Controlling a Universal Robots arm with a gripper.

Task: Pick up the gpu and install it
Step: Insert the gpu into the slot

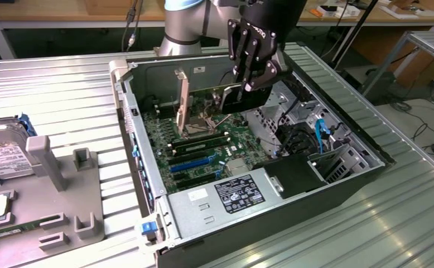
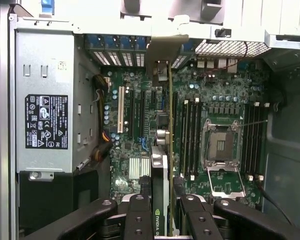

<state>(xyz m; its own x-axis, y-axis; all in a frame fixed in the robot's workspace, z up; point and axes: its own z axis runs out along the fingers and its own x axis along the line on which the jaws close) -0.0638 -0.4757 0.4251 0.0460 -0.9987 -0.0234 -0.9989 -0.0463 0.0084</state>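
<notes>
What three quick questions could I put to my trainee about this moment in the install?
1. True or false: the gpu is lying on the table outside the case.
2. What is the gripper closed on? A. a hard drive B. the gpu C. a RAM stick
3. Fill in: the held card hangs edge-down over the green ____ inside the open case.

Key: 1. False, it is gripped over the case. 2. B. 3. motherboard.
</notes>
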